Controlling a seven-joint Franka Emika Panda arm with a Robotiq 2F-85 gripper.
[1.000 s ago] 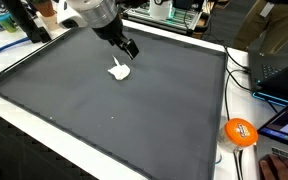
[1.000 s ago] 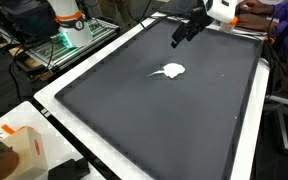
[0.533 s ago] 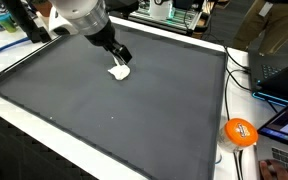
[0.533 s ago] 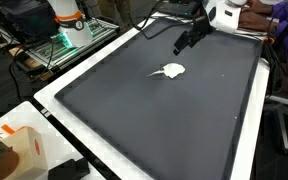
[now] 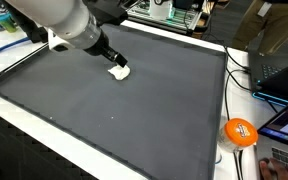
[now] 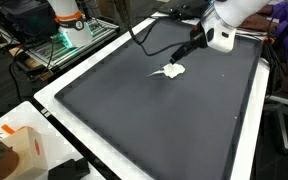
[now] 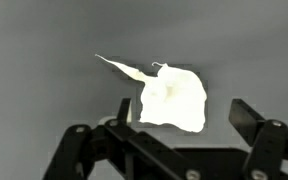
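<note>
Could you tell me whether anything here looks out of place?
Only the crumpled white scrap stands out: it lies bunched, one thin corner drawn to a point, on the dark mat beneath the open gripper. Nothing looks spilled or broken.

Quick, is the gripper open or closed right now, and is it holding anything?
Gripper: open, holding nothing, close over the small crumpled white piece of cloth or paper on the dark grey mat.

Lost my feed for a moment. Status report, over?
Copy: hand open, low over the white cloth. Cloth lies crumpled on the dark mat, not gripped. Nothing in the way.
</note>
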